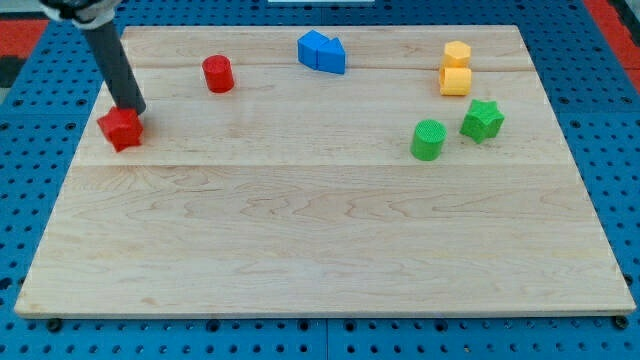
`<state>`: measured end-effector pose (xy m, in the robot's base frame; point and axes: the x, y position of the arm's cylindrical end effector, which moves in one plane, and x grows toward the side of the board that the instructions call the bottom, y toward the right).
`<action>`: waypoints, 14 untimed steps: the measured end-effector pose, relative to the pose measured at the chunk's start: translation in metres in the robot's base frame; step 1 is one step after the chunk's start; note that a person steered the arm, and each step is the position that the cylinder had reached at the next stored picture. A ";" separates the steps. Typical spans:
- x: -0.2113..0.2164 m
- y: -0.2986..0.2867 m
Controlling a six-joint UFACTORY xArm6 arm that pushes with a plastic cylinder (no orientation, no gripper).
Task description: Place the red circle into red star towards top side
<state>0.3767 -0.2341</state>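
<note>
No pincer anywhere on this arm, just a dark rod with my tip (135, 108) down at the view's left, touching or almost touching the top edge of the red star (121, 129) near the left edge of the wooden desk (300, 240). Red circle (218, 74) upright to the upper right of the star, well apart from it and from the tip. Elsewhere: two blue blocks (321, 52) pressed together at the view's top, two yellow blocks (456, 69) stacked one above the other in the view at the upper right, green cylinder (428, 139) and green star (482, 120) just beside each other below them.
</note>
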 end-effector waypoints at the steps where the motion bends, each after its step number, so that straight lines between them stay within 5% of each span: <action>1: 0.051 0.000; 3: 0.099 0.023; 5: 0.015 0.172; 7: -0.125 0.195; 9: -0.070 0.126; 11: -0.135 0.133; 14: -0.001 0.043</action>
<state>0.3756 -0.1906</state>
